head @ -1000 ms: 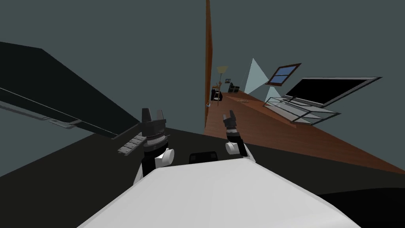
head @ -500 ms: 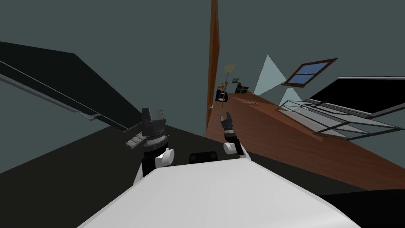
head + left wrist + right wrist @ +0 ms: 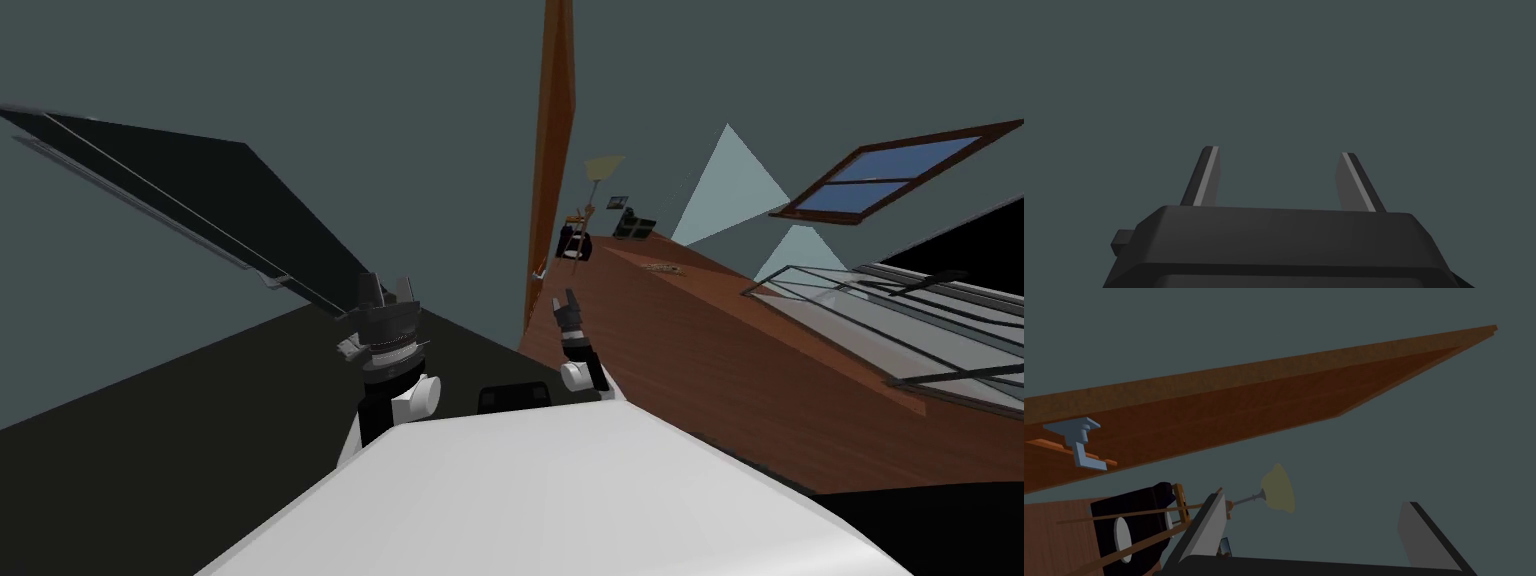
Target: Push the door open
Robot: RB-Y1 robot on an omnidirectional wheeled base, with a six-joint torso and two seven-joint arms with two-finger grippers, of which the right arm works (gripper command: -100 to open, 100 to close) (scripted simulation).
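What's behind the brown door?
Past the door I can see a brown floor, a lamp with a pale shade, and a dark chair. The door itself hides whatever lies close behind it.

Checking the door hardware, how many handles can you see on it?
1: a grey handle on the brown door's visible face, near its edge; the other face may hide another.

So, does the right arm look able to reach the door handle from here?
Not yet: the open right gripper is still well short of the handle on the door, with nothing between them.
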